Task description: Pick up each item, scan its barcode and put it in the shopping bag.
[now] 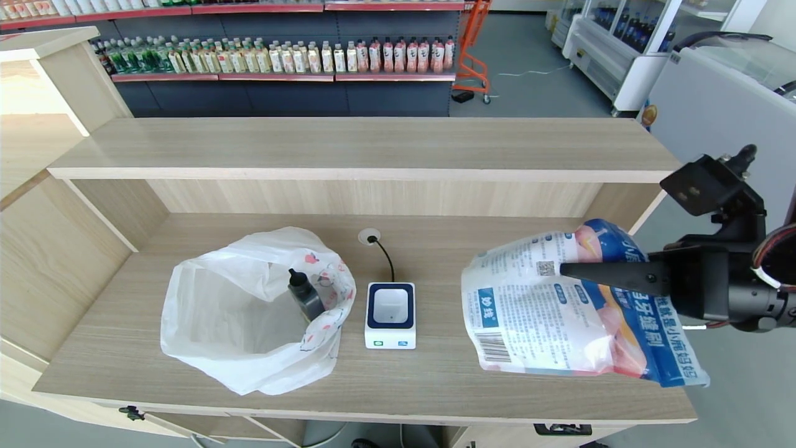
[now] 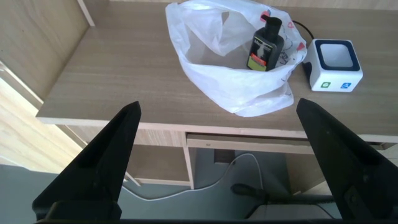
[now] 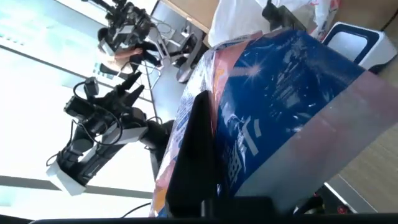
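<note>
Wood-grain counter [image 1: 435, 379], pale, with a raised ledge along its far side. A white plastic shopping bag [image 1: 205, 323] sat slumped on the left part of the counter, its mouth open upward. A black bottle [image 1: 305, 295] stood upright inside the bag, against the side nearest the scanner [image 1: 390, 314].

The scanner was a small white box with a dark blue frame around its top window. It sat just right of the bag, close to its folds. Its black cable [image 1: 385, 255] ran back to a round hole in the counter top.

The right gripper [image 1: 569, 269] held a large blue-and-white packet [image 1: 535, 311] over the right part of the counter, right of the scanner and apart from it. One dark finger lay across the printed face and the other was hidden behind the packet. The jaws were narrow and clamped on the packet's upper part. The packet hung tilted, with its barcode [image 1: 494, 347] at the lower corner nearest the scanner, on the face turned up toward the head view. Whether its lower edge touched the counter could not be told.

The left gripper [image 2: 219, 106] hung off the near edge of the counter, on the bag's side. Its fingers were spread wide with nothing between them.

Shelves of bottles [image 1: 280, 56] stood beyond the counter.
</note>
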You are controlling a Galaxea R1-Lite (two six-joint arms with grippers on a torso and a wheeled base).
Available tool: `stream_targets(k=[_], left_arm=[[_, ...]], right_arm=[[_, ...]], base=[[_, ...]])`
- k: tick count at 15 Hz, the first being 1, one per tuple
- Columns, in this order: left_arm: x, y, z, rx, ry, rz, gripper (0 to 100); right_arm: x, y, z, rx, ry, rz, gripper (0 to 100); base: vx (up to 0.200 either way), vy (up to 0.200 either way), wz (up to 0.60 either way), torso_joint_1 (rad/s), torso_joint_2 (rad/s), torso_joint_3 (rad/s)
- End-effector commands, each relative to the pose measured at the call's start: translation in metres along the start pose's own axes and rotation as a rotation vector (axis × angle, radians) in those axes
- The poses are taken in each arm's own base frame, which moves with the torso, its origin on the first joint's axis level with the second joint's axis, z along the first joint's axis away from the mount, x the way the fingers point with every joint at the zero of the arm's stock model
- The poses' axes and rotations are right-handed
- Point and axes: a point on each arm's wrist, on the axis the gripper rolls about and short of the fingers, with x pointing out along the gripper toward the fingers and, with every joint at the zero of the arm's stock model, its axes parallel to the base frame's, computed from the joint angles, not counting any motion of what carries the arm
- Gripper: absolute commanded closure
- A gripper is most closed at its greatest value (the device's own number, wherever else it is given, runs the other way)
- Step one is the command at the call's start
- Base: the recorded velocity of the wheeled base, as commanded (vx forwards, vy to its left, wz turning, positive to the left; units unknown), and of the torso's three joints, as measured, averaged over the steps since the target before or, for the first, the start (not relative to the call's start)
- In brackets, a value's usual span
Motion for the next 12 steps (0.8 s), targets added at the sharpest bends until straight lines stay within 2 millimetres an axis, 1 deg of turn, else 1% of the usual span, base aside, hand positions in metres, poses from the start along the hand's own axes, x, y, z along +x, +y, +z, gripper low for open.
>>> stream_targets(k=[1,4,8,12], left_arm=[[0.000,0.000,0.000,0.001,0.000,0.001,0],[0.000,0.000,0.000,0.000,0.000,0.001,0],[0.000,0.000,0.000,0.000,0.000,0.001,0],[0.000,0.000,0.000,0.000,0.000,0.001,0]], right_arm=[[0.004,0.009,-0.001,0.017,0.013,0.036,100],[0.014,0.009,-0.006,0.085,0.047,0.061,100],[0.016,0.014,-0.010,0.183,0.064,0.077,100],[0.018,0.014,-0.010,0.189,0.070,0.082,100]], base=[[0.000,0.000,0.00,0.000,0.00,0.000],[0.000,0.000,0.00,0.000,0.00,0.000],[0.000,0.000,0.00,0.000,0.00,0.000],[0.000,0.000,0.00,0.000,0.00,0.000]])
